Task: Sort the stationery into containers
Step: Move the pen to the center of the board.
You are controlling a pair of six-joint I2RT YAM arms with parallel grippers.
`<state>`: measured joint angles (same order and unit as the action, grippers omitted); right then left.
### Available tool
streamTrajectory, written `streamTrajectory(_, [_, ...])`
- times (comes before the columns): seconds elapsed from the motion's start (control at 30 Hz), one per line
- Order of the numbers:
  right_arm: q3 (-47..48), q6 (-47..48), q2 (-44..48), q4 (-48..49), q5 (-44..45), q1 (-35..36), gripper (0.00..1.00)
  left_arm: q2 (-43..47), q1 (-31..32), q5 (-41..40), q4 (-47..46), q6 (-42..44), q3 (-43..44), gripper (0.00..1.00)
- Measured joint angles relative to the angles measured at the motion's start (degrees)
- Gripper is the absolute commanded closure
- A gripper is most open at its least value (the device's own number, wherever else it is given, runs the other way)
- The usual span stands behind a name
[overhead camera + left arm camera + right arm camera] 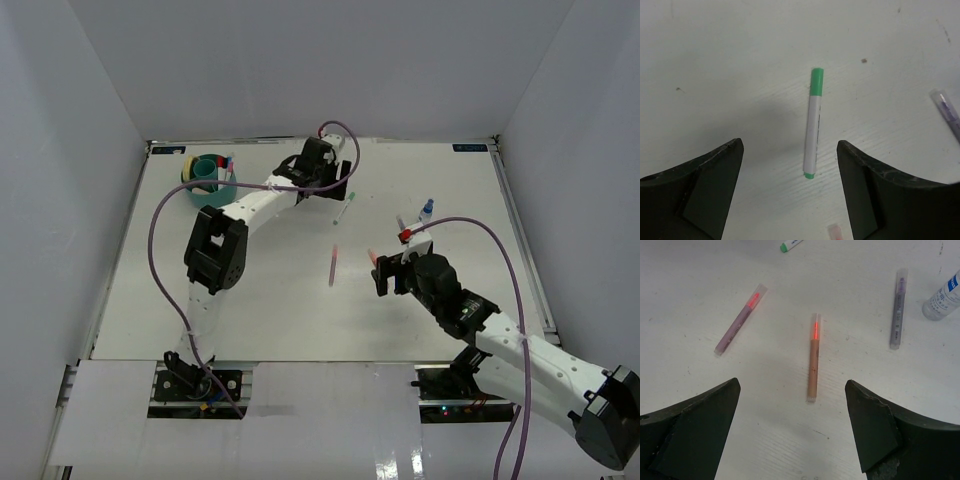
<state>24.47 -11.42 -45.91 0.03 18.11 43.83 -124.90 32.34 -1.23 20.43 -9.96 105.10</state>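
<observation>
The small bottle [941,297] is cut off at the right wrist view's edge; what stands in the teal organizer [212,182], far left on the surface [300,312], cannot be made out. The left hand [789,147] is held spread apart over a white, green-capped marker [813,127] on open surface, the right hand [791,385] spread apart over an orange marker [813,362].

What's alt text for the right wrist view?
Open right gripper hovers over a slim orange marker lying on the white table. A pink marker lies image-left, a purple marker and small clear bottle image-right.
</observation>
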Motion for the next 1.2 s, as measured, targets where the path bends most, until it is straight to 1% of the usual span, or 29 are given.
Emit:
streamTrajectory(0.17, [-0.07,-0.85,0.79,-0.96,-0.02,-0.04,0.08,-6.12,3.28,-2.43,1.33,-0.72,2.38,0.19])
streamTrajectory(0.27, [-0.50,-1.51,1.33,-1.77,-0.04,-0.11,0.07,-8.17,4.79,-3.02,1.90,-1.11,2.58,0.26])
streamTrajectory(0.3, [-0.79,-1.66,1.49,-1.86,-0.04,-0.11,0.08,-8.76,5.22,-3.13,2.05,-1.25,2.56,0.30])
streamTrajectory(0.4, [-1.31,-1.95,1.57,-2.95,-0.07,-0.11,0.08,-9.40,5.75,-3.74,2.32,-1.44,2.58,0.36])
streamTrajectory(0.43, [-1.49,-2.01,1.60,-3.04,-0.09,-0.11,0.07,-9.46,5.75,-3.98,2.29,-1.51,2.56,0.40])
streamTrajectory(0.5, [-1.88,-2.16,1.62,-3.23,-0.11,-0.13,0.07,-9.46,5.64,-4.63,2.23,-1.53,2.58,0.46])
streamTrajectory(0.53, [-1.90,-2.21,1.62,-3.50,-0.13,-0.17,0.07,-9.46,5.64,-5.07,2.23,-1.55,2.58,0.51])
streamTrajectory(0.57, [-1.90,-2.32,1.62,-3.54,-0.13,-0.17,0.07,-9.46,5.60,-5.51,2.25,-1.51,2.56,0.59])
streamTrajectory(0.63, [-1.90,-2.45,1.68,-3.54,-0.20,-0.22,0.07,-9.49,5.51,-6.21,2.25,-1.49,2.56,0.64])
streamTrajectory(0.67, [-1.90,-2.56,1.70,-3.52,-0.22,-0.22,0.07,-9.49,5.46,-6.47,2.23,-1.36,2.54,0.69])
streamTrajectory(0.77, [-1.90,-2.82,1.70,-3.54,-0.24,-0.22,0.07,-9.49,5.38,-6.95,2.01,-1.27,2.19,0.70])
streamTrajectory(0.87, [-1.90,-3.04,1.68,-3.54,-0.28,-0.22,0.07,-9.46,5.38,-6.95,1.25,-1.31,1.42,0.75])
streamTrajectory(0.9, [-1.90,-3.08,1.68,-3.52,-0.31,-0.22,0.07,-9.38,5.38,-6.95,0.83,-1.29,1.14,0.80])
streamTrajectory(0.97, [-1.90,-3.17,1.68,-3.54,-0.42,-0.22,0.07,-8.96,5.38,-6.93,-0.13,-1.36,0.20,0.87])
streamTrajectory(1.0, [-1.90,-3.17,1.66,-3.52,-0.48,-0.22,0.07,-8.55,5.38,-6.95,-0.70,-1.33,-0.57,0.92])
streamTrajectory(1.07, [-1.90,-3.19,1.66,-3.52,-0.52,-0.22,0.07,-7.39,5.38,-6.97,-1.68,-1.31,-2.73,0.98])
streamTrajectory(1.1, [-1.92,-3.19,1.66,-3.52,-0.57,-0.22,0.07,-6.38,5.38,-7.08,-2.78,-1.33,-4.76,1.00])
streamTrajectory(1.2, [-1.90,-3.19,1.66,-3.52,-0.70,-0.22,0.07,-1.88,5.38,-7.78,-3.34,-1.31,-11.54,1.00])
